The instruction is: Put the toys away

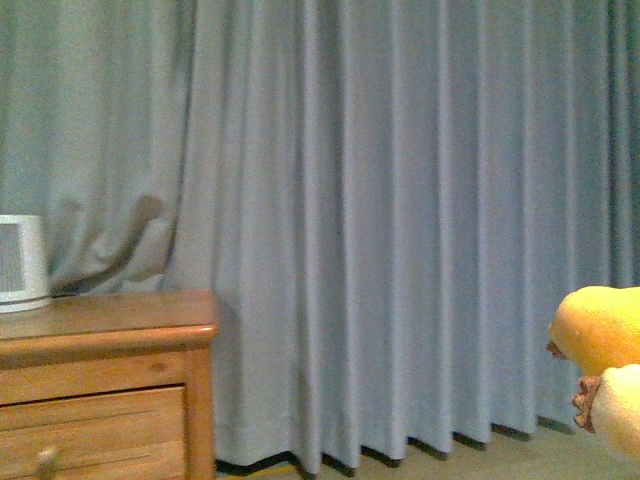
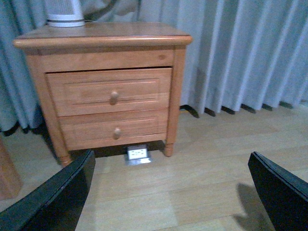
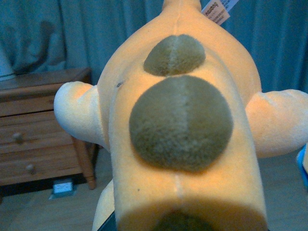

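Hanging in the air at the robot's right, well apart from the nightstand (image 2: pixel 108 82), the plush animal (image 1: pixel 605 340) may slip to the floor (image 2: pixel 207 173), for the right gripper's fingers are hidden and their hold cannot be told, while the left gripper (image 2: pixel 172 156) gapes open, empty.
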